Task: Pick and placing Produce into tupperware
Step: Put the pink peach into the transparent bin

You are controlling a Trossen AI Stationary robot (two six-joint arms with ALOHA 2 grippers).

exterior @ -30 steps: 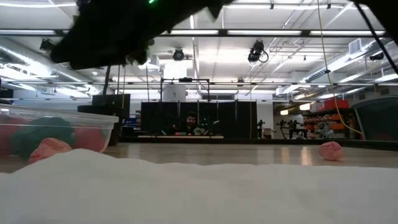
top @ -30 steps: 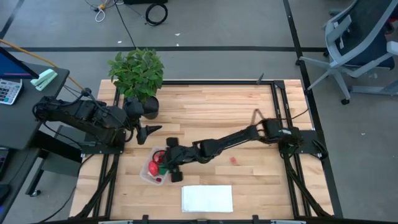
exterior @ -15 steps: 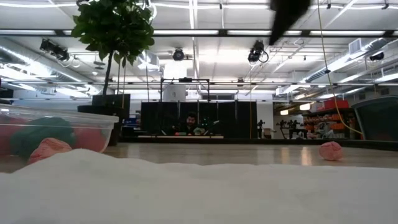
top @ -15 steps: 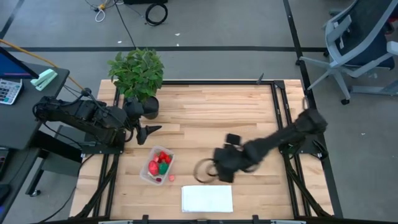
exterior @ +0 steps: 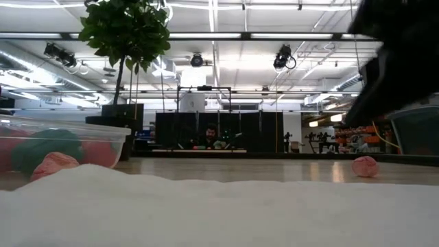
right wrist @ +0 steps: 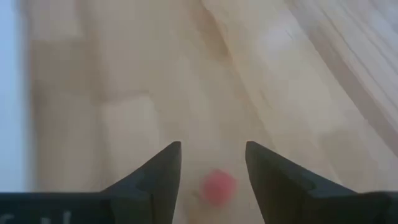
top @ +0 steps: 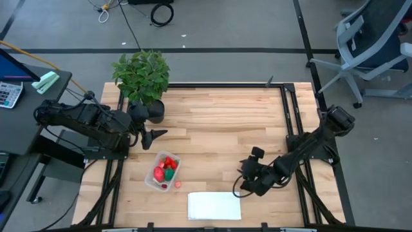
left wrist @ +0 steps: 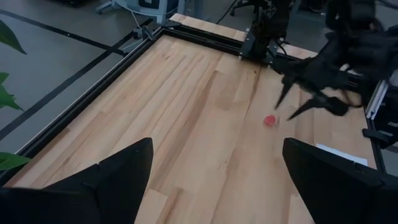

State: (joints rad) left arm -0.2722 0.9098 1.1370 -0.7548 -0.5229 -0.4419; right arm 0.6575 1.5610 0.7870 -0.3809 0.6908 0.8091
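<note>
While left claw [top: 156,136] waits spread wide nr plant pot [top: 153,111], right claw [right wrist: 211,163] hangs w/ dark tapered fingers apart over round pink berry [right wrist: 217,186]. Pale wood-plank tabletop [top: 219,122]; clear round-cornered tub [top: 163,171] holds red & green produce.

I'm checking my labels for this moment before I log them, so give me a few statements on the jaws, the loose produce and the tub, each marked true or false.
1. The right gripper has its jaws open. True.
2. The right gripper holds a piece of produce. False: the small red piece lies on the table, seen between the open jaws in the right wrist view.
3. The tupperware already has red and green produce in it. True.
4. The left gripper is over the tupperware. False: it waits near the potted plant, apart from the tub.
5. The white sheet lies inside the tupperware. False: it lies flat on the table beside it.
</note>
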